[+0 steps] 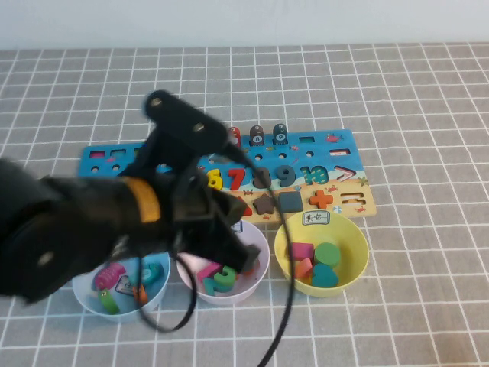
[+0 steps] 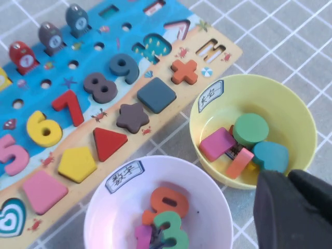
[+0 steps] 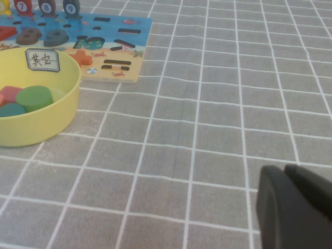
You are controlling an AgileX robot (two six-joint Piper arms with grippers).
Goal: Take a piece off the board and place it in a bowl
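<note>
At the far left of the table a light blue bowl (image 1: 118, 294) is seen, holding several coloured pieces and partly covered by the black left arm (image 1: 84, 229), which reaches across the foreground. Beside it stands the pink bowl (image 1: 260, 237), in which a green 3 (image 2: 168, 225) and an orange number (image 2: 168, 199) are lying. The left gripper (image 2: 289, 181) is held high above the pink bowl; its fingers are pressed together and nothing is held between them. Behind the three bowls the board (image 1: 321, 149) is laid flat on the grey gridded cloth (image 1: 428, 115), with numbers on its blue part and shape blocks on its tan strip. A heart-shaped recess (image 2: 10, 218) at the left end of that strip is left open. Further right, just in front of the board, the yellow bowl (image 1: 348, 229) is placed, with its white handwritten label (image 1: 315, 219) on the rim facing the board. The piece (image 1: 325, 277) is found inside this bowl, at its near side, resting against a green disc (image 1: 327, 252), a pink block (image 1: 302, 251) and an orange block (image 2: 239, 162). The right gripper (image 3: 285, 179) is held low over the bare cloth to the right of the yellow bowl, well apart from it, its fingers likewise drawn together on nothing.
</note>
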